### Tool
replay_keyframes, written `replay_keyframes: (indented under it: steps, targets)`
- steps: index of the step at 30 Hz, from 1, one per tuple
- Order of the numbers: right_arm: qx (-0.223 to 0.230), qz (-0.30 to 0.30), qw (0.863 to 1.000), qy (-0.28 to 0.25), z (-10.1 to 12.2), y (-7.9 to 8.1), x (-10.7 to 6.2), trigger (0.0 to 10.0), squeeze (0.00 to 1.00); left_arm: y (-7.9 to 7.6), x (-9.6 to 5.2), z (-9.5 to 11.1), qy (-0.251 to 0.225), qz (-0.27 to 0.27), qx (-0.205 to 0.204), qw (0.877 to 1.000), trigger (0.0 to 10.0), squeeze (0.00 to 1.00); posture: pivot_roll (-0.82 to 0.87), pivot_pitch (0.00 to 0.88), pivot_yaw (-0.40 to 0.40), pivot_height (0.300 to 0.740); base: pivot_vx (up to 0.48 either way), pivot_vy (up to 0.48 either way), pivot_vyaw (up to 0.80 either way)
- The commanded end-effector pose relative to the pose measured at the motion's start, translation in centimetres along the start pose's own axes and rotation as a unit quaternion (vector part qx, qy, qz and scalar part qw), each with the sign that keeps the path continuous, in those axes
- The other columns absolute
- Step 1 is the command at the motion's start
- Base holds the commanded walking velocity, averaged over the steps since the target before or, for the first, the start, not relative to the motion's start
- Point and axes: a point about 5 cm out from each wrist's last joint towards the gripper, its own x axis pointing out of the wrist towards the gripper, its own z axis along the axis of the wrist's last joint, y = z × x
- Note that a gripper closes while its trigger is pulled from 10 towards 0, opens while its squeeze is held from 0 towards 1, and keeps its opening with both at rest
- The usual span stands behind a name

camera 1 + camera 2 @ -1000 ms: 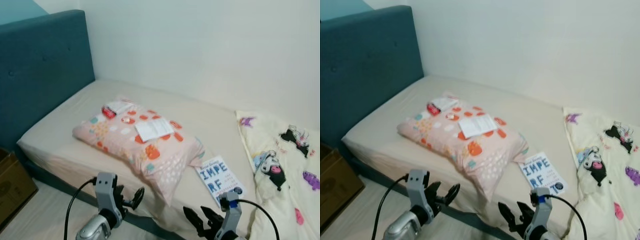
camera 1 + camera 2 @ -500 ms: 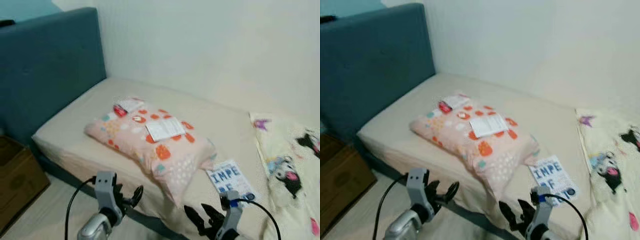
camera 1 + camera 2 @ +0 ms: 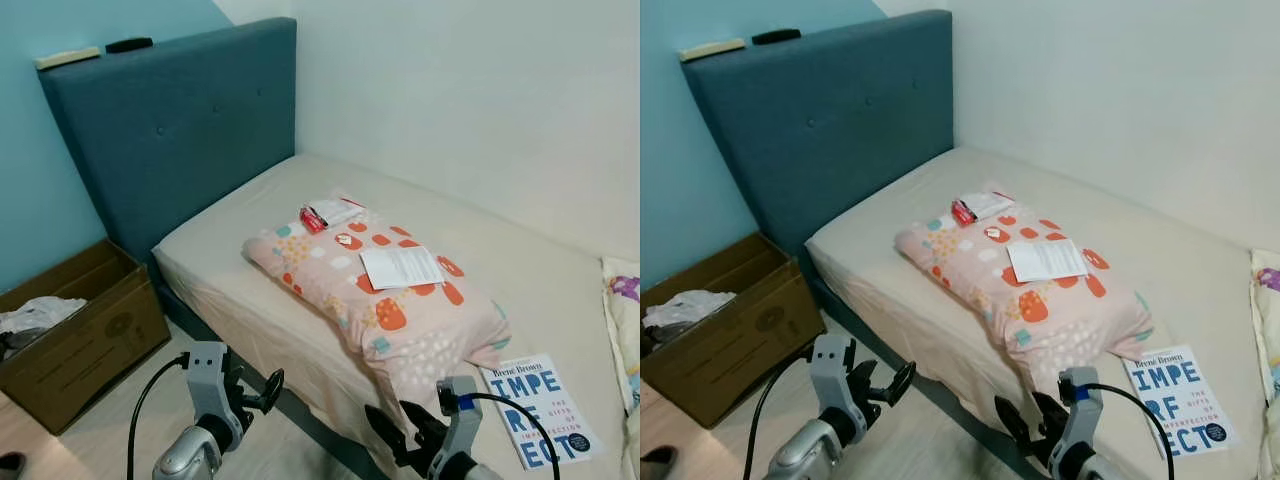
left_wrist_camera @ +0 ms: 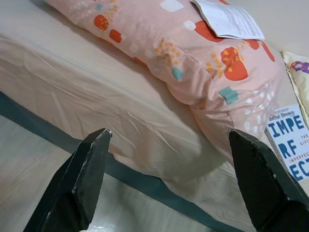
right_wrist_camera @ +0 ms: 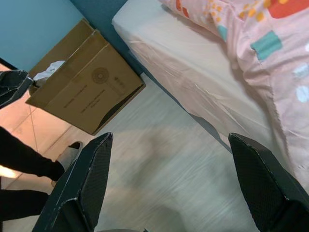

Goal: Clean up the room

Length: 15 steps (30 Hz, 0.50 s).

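With both grippers' fingers spread and empty, step closer, then lift the paper (image 3: 400, 267) cleanly off the pillow (image 3: 380, 300).

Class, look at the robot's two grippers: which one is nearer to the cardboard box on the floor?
Left. The left gripper hangs over the floor just beside the cardboard box; the right gripper is farther off, by the bed's edge below the pillow.
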Motion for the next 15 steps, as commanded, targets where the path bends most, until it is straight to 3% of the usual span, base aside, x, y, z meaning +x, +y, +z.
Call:
replay_keyframes:
  steps: [1, 15]
  targets:
    - [-0.001, -0.008, 1.0, 0.007, -0.41, -0.3, -0.29, 10.0, 0.0, -0.06, -0.18, -0.49, 0.008, -0.003, 0.003, 1.0, 10.0, 0.0, -0.02, 0.028, -0.074, 0.726, 0.262, 0.0, 0.0]
    - [-0.006, -0.007, 1.0, 0.012, -0.6, -0.14, -0.4, 10.0, 0.0, -0.06, -0.42, -0.8, 0.014, -0.007, -0.001, 1.0, 10.0, 0.0, -0.02, 0.029, -0.064, 0.726, 0.282, 0.0, 0.0]
